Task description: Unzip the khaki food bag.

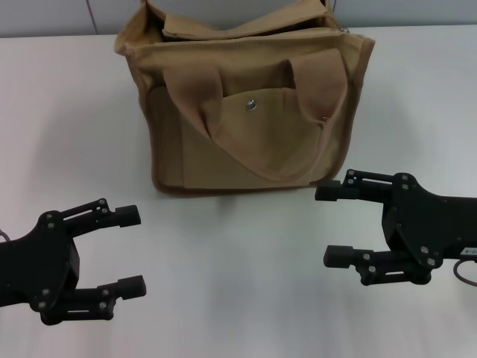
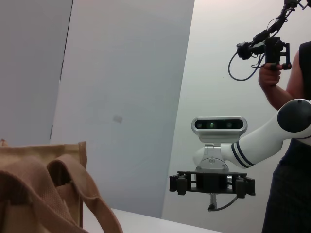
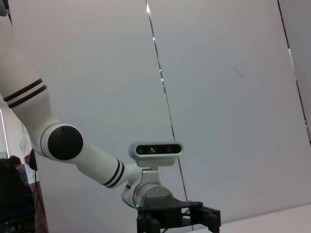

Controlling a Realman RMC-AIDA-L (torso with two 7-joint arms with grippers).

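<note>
No readable text, label, brand, number or sign on any surface in view.

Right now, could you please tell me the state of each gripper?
Left gripper: open, holding nothing, low over the table, short of the khaki food bag.
Right gripper: open, holding nothing, near the bag's front corner.

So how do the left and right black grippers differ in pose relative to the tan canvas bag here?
The left gripper sits lower-left in the head view, clear of the tan canvas bag with brown trim; the right gripper is nearer, its upper finger by the bag's bottom right corner. The left points inward-right, the right inward-left. Both are open, holding nothing, over the white table.
</note>
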